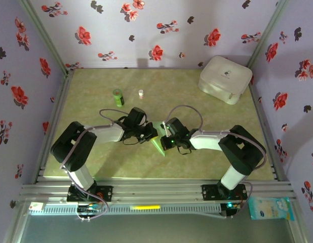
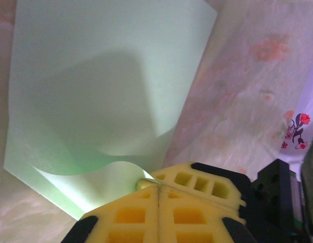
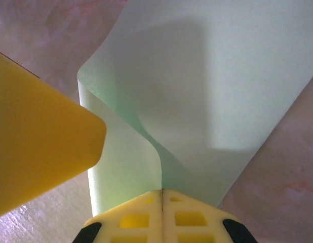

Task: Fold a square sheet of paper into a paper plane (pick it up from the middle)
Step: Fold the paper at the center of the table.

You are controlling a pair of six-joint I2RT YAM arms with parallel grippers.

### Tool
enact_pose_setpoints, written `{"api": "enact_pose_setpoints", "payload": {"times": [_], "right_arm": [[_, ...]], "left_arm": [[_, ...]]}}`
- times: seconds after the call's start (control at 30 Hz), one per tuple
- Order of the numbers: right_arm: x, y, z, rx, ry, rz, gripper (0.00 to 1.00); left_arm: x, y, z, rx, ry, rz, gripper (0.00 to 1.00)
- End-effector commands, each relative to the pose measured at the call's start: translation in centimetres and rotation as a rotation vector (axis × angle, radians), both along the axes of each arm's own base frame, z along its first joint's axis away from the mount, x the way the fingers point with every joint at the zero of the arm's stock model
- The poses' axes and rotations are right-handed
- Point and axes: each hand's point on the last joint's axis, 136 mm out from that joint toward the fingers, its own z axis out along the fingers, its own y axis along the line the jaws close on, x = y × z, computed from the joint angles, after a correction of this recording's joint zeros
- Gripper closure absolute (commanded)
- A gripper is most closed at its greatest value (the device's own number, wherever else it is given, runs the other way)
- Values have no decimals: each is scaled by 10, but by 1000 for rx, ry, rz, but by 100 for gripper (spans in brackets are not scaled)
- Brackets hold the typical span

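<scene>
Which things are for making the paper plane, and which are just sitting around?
For the job:
- green paper sheet
- left fingers and right fingers, both shut, only the right ones pinching the sheet

Just lying about:
- green bottle
- small white thing beside the bottle
- white case in the far right corner
- blue-and-white packet off the table, near right

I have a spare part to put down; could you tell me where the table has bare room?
Bare: the far-left corner between the wall and the green bottle; the stretch between the small white cap and the white case; the near strip between left arm and right arm. Crowded: the centre, where right gripper pinches the sheet of paper and left gripper is over it.
</scene>
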Motion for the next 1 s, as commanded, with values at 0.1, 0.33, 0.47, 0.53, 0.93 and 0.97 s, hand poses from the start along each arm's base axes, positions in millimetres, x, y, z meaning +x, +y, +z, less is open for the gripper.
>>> {"api": "enact_pose_setpoints", "payload": {"times": [0.1, 0.33, 0.47, 0.53, 0.93, 0.97], "right_arm": [[2, -7, -9, -31, -1, -13, 100], [2, -5, -8, -25, 0, -12, 100], [2, -5, -8, -22, 5, -12, 100], [1, -5, -7, -22, 6, -11, 100], [3, -1, 0, -3, 7, -13, 98], [4, 0, 4, 5, 4, -17, 95]], "left_arm": [[-7, -3, -13, -3, 23, -11, 100], [-10, 3, -26, 31, 33, -15, 100], [-12, 7, -35, 56, 43, -14, 100], [-13, 10, -39, 69, 44, -10, 100], [-21, 20, -60, 111, 66, 1, 100], [-21, 21, -61, 114, 66, 2, 100]]}}
